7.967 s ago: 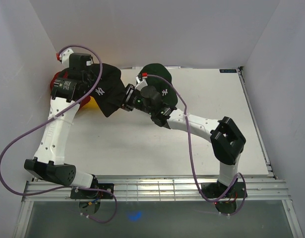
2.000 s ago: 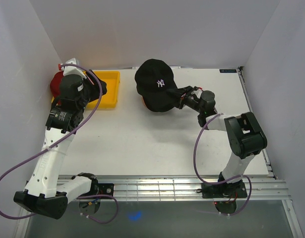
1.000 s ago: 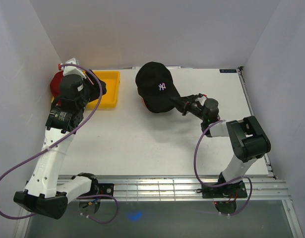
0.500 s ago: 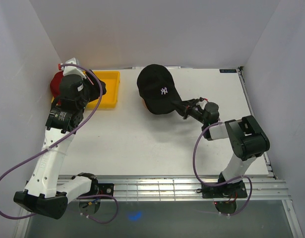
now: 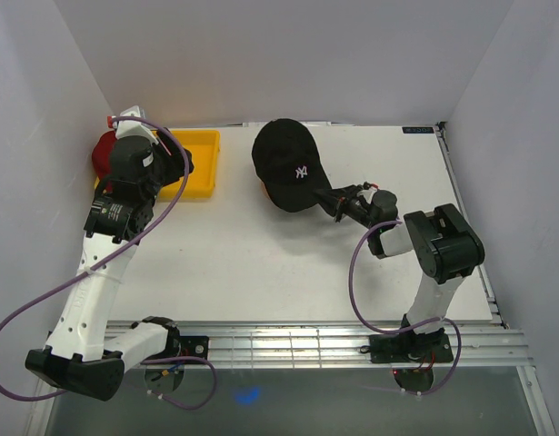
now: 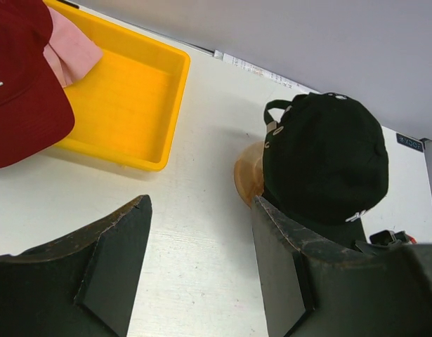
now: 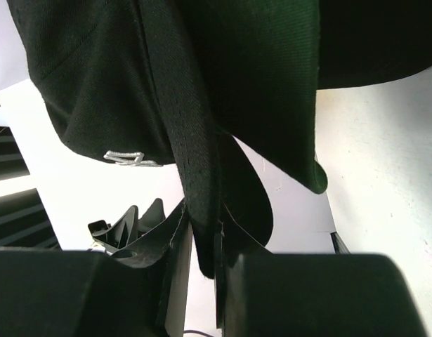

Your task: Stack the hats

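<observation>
A black hat (image 5: 291,168) with a white logo sits over a wooden stand (image 5: 265,189) at the back middle of the table. My right gripper (image 5: 337,203) is shut on its brim (image 7: 201,168) from the right. In the right wrist view a dark green hat (image 7: 272,77) lies right under the black one. A red hat (image 6: 19,84) and a pink hat (image 6: 72,49) lie at the left end of the yellow tray (image 6: 131,91). My left gripper (image 5: 176,163) hovers over that tray, open and empty, with the black hat (image 6: 324,161) off to its right.
White walls close in the table at the back and both sides. The yellow tray (image 5: 195,163) sits at the back left, with the red hat (image 5: 102,153) against the left wall. A small dark label (image 5: 418,130) marks the back right corner.
The right gripper has drawn the black hat's brim a little to the right and toward me, and the hat has turned and shifted slightly on the stand. The left arm has moved a little, and its gripper has opened.
</observation>
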Robot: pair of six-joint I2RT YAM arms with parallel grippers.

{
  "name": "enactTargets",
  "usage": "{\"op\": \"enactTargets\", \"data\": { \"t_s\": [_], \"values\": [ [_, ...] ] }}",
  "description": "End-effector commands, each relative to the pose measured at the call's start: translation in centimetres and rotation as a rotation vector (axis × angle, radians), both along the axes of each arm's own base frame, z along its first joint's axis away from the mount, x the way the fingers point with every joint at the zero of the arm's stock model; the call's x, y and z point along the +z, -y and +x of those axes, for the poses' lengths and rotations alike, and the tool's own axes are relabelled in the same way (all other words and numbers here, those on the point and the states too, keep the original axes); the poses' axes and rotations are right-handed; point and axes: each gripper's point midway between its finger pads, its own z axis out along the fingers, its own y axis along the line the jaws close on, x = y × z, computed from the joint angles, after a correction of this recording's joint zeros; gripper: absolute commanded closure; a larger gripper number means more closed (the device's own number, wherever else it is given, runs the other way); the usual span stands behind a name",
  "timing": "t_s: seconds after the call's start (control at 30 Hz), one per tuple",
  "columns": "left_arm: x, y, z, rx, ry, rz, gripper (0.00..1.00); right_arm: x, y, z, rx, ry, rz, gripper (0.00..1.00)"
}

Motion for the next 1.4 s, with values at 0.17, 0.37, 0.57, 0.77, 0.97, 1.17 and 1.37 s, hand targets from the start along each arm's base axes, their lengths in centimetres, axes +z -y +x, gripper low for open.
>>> {"op": "enactTargets", "data": {
  "t_s": [0.17, 0.37, 0.57, 0.77, 0.97, 1.17, 1.37],
  "values": [
    [1.1, -0.7, -0.2, 0.023, 0.023, 0.031, 0.31, -5.9, 0.2, -0.7, 0.022, -0.192, -0.076, 0.91],
    [1.3, -1.0, -0.5, 0.029, 0.029, 0.041, 0.31, -6.6, 0.6, -0.9, 0.025, -0.215, -0.106, 0.83],
    [1.3, -1.1, -0.4, 0.031, 0.026, 0.051, 0.3, -7.4, 1.5, -0.9, 0.023, -0.24, -0.139, 0.75],
    [1.2, -1.2, -0.4, 0.033, 0.025, 0.055, 0.3, -7.3, 2.0, -0.5, 0.029, -0.233, -0.159, 0.59],
    [1.5, -1.4, -0.6, 0.038, 0.034, 0.062, 0.3, -6.6, 2.1, 0.0, 0.032, -0.217, -0.195, 0.54],
    [1.6, -1.4, -0.6, 0.039, 0.034, 0.066, 0.3, -6.2, 2.3, 0.1, 0.031, -0.197, -0.25, 0.49],
    [1.6, -1.6, -0.5, 0.054, 0.032, 0.063, 0.29, -3.0, 2.7, 0.7, 0.026, -0.098, -0.289, 0.4]
  ]
}}
